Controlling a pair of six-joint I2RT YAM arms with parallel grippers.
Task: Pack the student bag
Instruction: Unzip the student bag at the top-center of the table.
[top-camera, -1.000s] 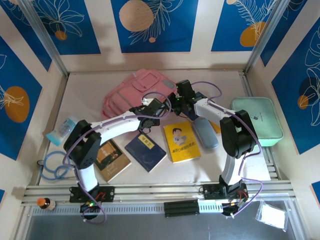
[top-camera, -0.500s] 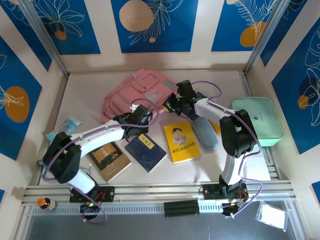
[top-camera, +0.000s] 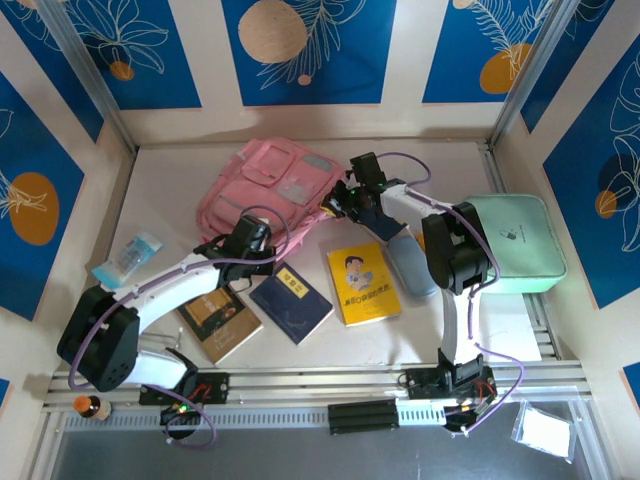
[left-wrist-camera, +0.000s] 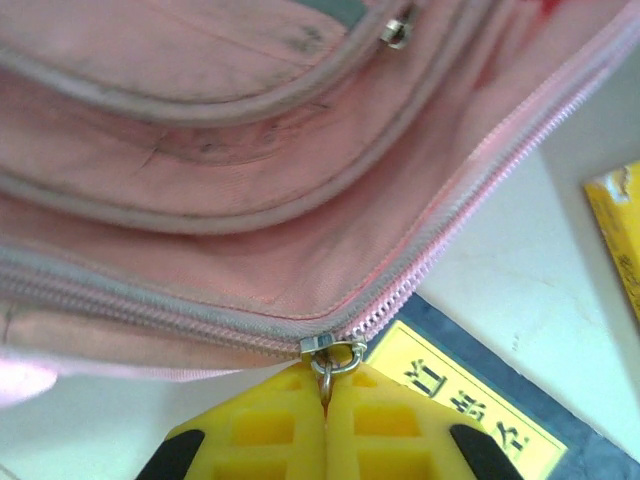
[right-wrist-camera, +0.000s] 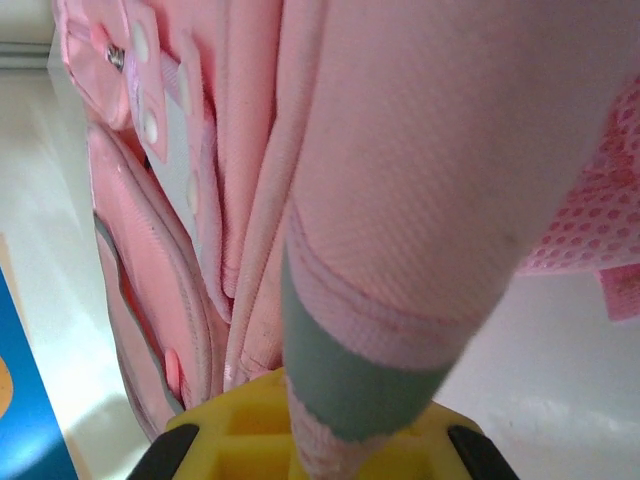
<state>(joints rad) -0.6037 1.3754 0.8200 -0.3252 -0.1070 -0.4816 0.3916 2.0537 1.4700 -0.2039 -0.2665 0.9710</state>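
The soft fabric student bag (top-camera: 260, 190) is pink with grey trim. The flat rectangular case (top-camera: 520, 240) is mint green. The yellow paperback book (top-camera: 363, 283) bears a cartoon figure. The wall panels (top-camera: 340, 70) are blue with white leaf outlines and orange discs.

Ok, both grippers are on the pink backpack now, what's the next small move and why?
Probably draw the left gripper a short way along the zip track. It is shut on the metal zip pull of the student bag, while the right gripper clamps a pink strap, bracing the bag. The books lie outside, so it likely needs opening first.
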